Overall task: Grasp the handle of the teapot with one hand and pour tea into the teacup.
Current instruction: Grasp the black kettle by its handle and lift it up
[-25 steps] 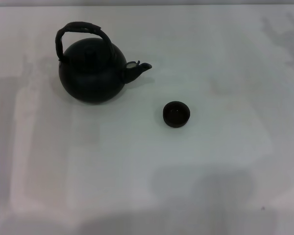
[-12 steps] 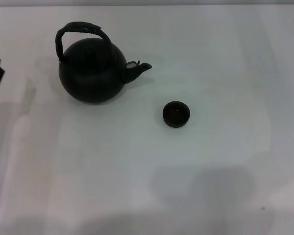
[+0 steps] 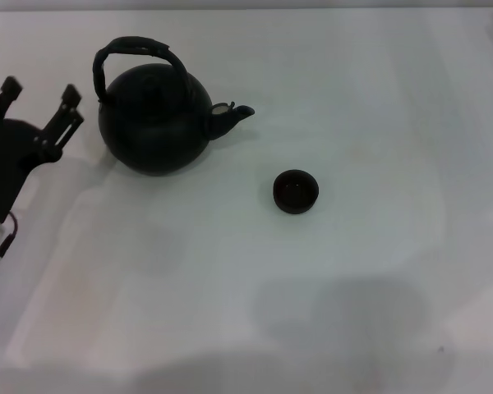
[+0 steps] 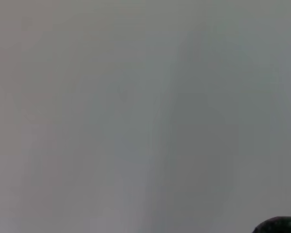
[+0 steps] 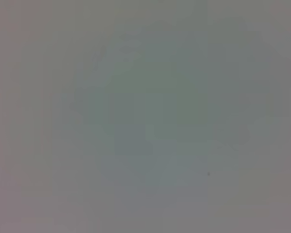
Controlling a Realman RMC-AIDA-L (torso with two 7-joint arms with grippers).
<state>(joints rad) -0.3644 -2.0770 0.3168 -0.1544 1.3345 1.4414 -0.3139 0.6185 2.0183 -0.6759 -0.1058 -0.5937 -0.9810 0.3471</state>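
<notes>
The left gripper (image 3: pixel 38 94), fingers spread wide and holding nothing, is hovering just left of the teapot (image 3: pixel 156 121), whose handle (image 3: pixel 137 47) is arching above and to its right.

A plain white tabletop (image 3: pixel 370 90) carries a round-bellied matte black teapot (image 3: pixel 154 119) and, apart, a small dark handleless teacup (image 3: pixel 296 191).

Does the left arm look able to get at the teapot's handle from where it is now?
Probably yes. The left gripper sits beside the teapot with its fingers spread open, and nothing stands between it and the arched handle. The teacup is off on the spout side, out of the way.
</notes>
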